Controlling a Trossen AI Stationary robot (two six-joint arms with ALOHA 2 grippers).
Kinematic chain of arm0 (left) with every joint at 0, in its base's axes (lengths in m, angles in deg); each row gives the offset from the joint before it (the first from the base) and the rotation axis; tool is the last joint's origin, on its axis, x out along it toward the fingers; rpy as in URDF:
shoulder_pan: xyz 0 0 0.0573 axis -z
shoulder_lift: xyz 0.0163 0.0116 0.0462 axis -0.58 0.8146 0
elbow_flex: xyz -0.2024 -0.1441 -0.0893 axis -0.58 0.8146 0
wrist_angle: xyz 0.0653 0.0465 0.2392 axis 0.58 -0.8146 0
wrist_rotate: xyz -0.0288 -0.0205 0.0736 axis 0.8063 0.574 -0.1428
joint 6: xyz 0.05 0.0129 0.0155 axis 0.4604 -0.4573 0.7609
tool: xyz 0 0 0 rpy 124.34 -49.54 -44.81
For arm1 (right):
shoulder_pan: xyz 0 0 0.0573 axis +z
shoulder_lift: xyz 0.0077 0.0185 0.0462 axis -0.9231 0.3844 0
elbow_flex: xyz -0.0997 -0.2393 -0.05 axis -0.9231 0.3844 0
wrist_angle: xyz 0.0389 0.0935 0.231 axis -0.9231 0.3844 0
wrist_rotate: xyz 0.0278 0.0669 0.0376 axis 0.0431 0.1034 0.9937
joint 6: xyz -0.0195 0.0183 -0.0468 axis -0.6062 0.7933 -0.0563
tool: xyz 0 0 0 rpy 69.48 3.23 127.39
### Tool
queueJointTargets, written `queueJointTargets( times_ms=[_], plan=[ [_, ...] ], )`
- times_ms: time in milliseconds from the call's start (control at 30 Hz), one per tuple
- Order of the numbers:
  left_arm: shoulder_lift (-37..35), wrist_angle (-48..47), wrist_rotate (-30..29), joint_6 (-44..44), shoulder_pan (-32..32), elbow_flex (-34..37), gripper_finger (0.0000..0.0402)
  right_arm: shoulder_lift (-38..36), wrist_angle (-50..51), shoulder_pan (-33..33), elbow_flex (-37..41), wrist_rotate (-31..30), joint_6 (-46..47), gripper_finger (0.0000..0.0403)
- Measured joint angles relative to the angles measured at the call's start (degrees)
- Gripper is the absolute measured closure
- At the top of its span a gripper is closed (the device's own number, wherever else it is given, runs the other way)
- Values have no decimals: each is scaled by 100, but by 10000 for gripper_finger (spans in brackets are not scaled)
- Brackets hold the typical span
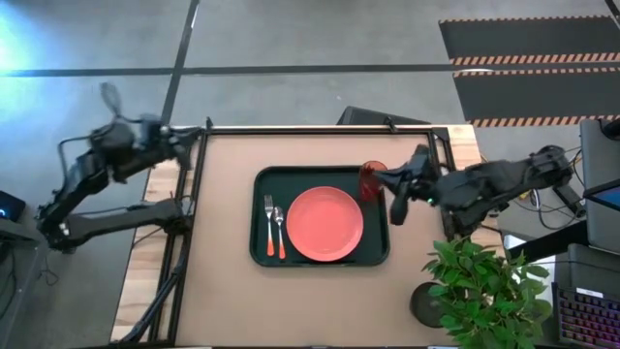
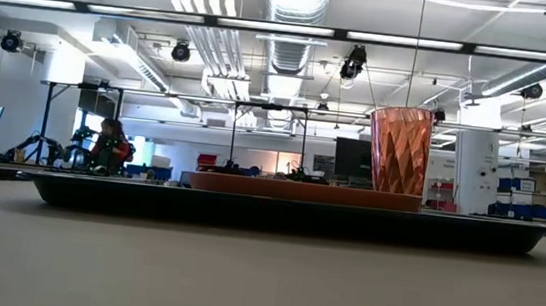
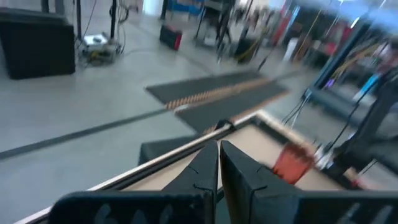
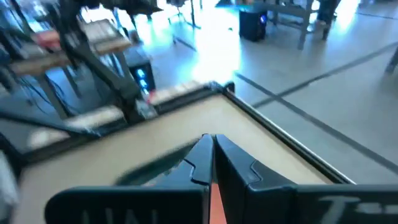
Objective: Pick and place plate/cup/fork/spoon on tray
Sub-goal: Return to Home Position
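The right claw (image 4: 212, 146) is black. Well below it stands the cup (image 2: 399, 150), coppery red with a faceted diamond pattern. Farther from the claw lies the coral-orange plate (image 1: 325, 224), then the spoon (image 1: 280, 233) and fork (image 1: 268, 223), silver with orange handles, all on the green-black tray (image 1: 260, 184). The table (image 1: 223, 291) is tan. Off to the claw's side, a plant (image 1: 484, 291) has green leaves.

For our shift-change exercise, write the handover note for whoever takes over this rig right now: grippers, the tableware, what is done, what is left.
Left gripper: shut, empty, by the table's left edge.
Right gripper: shut, empty, high above the tray's right side and the cup.
Plate, fork, spoon and cup all sit on the tray, mid-table.
Done: all placing.
Left: bring both arms home.
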Motion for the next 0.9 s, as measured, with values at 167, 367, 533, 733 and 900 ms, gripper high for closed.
queueJointTargets(
  times_ms=[167, 367, 533, 733, 900],
  plan=[
    [-624, -173, 15, -1068, 0, 231, 402, -251, -18, 0, -433, 751, 2, 394],
    [-1242, -289, 278, -1036, -3, 603, 402, -404, 77, 0, -783, 3200, -633, 394],
    [-1624, 144, 1370, 256, 0, 1231, 402, -516, 527, 0, -981, 4671, -1786, 394],
    [-2055, 694, 2163, 1089, -3, 2339, 402, -994, 1445, -15, -964, 4759, -2476, 394],
    [-2444, 892, 2304, 779, -4, 3283, 402, -1575, 1397, -20, -774, 4913, -2360, 394]
  ],
)
